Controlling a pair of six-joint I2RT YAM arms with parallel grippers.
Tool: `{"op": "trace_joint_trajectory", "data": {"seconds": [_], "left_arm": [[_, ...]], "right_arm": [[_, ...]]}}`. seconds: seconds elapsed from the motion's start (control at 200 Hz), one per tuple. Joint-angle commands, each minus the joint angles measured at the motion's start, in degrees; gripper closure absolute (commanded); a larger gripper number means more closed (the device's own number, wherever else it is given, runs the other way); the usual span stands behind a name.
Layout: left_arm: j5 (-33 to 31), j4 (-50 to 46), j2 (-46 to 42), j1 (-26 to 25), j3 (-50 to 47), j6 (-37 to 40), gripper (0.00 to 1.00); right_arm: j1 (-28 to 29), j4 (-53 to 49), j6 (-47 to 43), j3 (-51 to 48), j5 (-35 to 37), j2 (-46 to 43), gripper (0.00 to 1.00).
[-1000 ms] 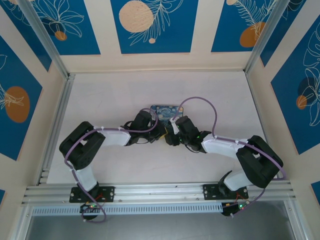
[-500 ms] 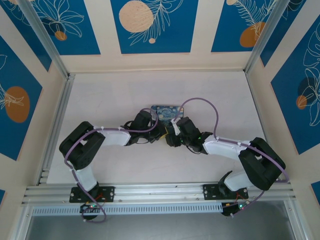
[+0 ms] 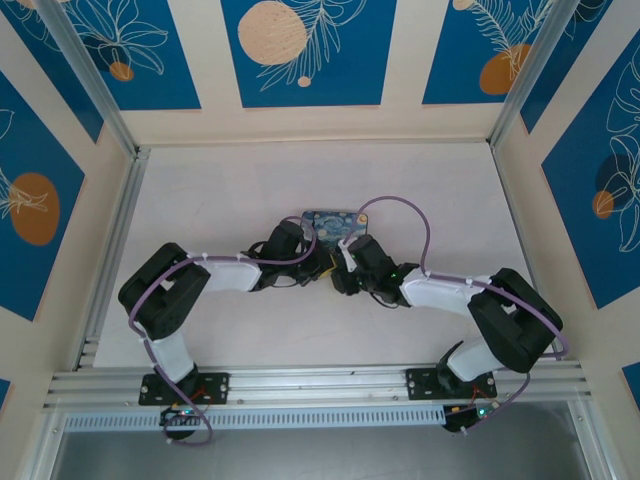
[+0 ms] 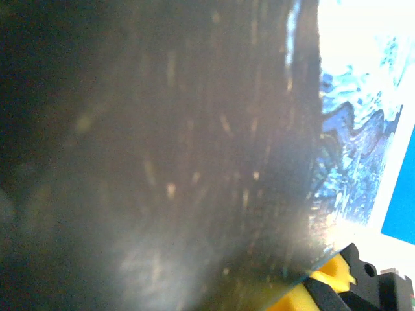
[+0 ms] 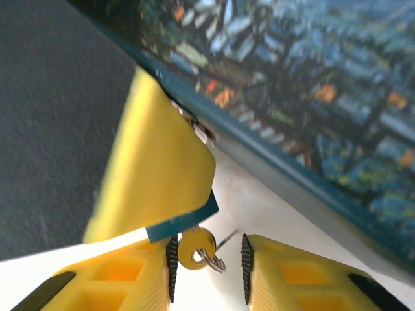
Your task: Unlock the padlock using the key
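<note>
From above, both arms reach in over the pale table and meet at the near edge of a small dark-blue painted box. The left gripper and right gripper sit just beside each other there.

On my right wrist camera, the key lies between the two yellow fingers of the right gripper. Its round bow faces the lens, with a thin wire ring hanging from it. The jaws stand narrowly apart. The left pad is almost touching the bow, and a strip of table shows between the ring and the right pad, so I judge the key is not clamped.

Directly above the bow is a small blue-grey block that I take to be the padlock. It is tucked under a yellow finger of the left gripper, clear of the box. The key's blade is hidden, and it may be seated in the lock.

On the left wrist camera I see a dark blur, so I cannot tell how that gripper's jaws stand.

I expect the key to be light, stiff, smooth and quick to slip or twist. I would pinch it flat across the bow, not on the ring. The padlock looks hard and light, so it needs bracing.
</note>
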Motion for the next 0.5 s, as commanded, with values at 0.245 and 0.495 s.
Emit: {"op": "trace_joint_trajectory", "data": {"seconds": [0.245, 0.495], "left_arm": [[3.8, -2.0, -0.5, 0.1, 0.8, -1.6, 1.00], [3.6, -1.8, -0.3, 0.1, 0.3, -1.5, 1.00]], "right_arm": [[-0.1, -0.1, 1.0, 3.6, -0.8, 0.6, 0.77], [-2.1, -0.1, 2.9, 2.5, -6.7, -1.3, 0.84]]}}
